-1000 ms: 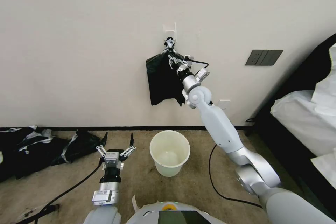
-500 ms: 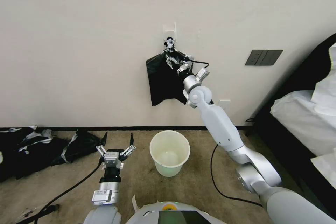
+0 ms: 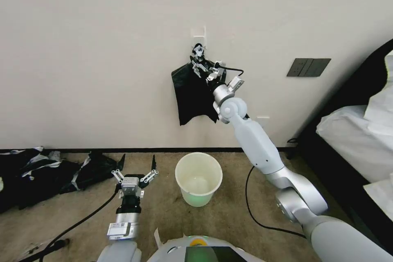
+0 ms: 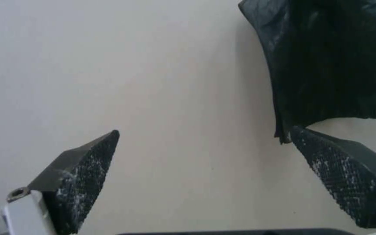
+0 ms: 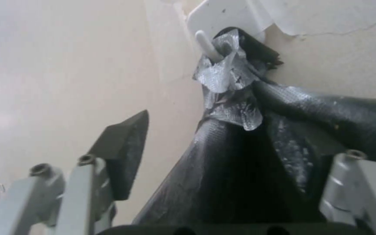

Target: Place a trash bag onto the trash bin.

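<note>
The trash bag as a single piece is hidden. A flat black bundle of bags [image 3: 192,94] hangs from a white wall hook [image 3: 199,35], its pinched tip wrapped in silver tape [image 5: 227,75]. My right gripper [image 3: 200,65] is raised against the wall and stands open around the bundle's neck [image 5: 240,169] just below the hook. One finger [image 5: 125,150] is beside the film; the other is partly behind it. The cream trash bin [image 3: 197,199] stands open-mouthed on the carpet below. My left gripper [image 3: 136,164] waits open to the bin's left, and its wrist view shows the bundle [image 4: 336,65].
Bulky black sacks with white-grey bands [image 3: 41,174] lie on the floor at the left by the baseboard. A black cable [image 3: 253,213] loops on the carpet right of the bin. A dark frame with white bedding [image 3: 360,131] stands at the right. A grey switch plate [image 3: 308,67] is on the wall.
My right gripper has opened wider at the hanging bundle, and the bundle has shifted slightly. The left arm and the bin have stayed still.
</note>
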### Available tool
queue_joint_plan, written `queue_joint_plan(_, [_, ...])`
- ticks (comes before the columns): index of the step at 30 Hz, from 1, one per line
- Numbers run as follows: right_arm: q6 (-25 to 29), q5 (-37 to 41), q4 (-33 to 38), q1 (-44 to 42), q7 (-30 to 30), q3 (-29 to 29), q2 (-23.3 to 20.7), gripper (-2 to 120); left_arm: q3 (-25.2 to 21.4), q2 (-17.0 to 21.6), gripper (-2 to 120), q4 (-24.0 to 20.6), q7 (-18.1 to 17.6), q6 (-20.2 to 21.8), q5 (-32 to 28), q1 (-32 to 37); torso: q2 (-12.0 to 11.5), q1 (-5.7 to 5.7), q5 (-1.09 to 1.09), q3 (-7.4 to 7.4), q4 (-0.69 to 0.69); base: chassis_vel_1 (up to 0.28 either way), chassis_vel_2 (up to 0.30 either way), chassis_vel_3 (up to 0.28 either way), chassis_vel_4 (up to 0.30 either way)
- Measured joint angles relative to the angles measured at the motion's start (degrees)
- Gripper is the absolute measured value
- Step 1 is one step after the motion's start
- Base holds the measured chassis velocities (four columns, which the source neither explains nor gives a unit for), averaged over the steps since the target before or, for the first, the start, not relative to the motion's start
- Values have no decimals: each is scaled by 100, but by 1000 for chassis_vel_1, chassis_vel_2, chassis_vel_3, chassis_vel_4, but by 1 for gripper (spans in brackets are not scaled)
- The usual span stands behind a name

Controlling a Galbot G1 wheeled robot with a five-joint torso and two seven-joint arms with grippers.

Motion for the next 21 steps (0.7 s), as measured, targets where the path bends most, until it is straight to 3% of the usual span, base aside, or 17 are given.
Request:
queue_joint_plan(7, [0, 16, -37, 29, 0, -5, 22, 62, -6, 2, 100, -13, 1, 0, 0, 16, 0, 0, 0, 0, 0, 0, 0, 0, 0])
queue_joint_plan(21, [5, 74, -83, 77, 2, -7, -31, 15, -6, 2, 100, -37, 2, -9, 112, 21, 0, 0, 0, 0, 0, 0, 0, 0, 0])
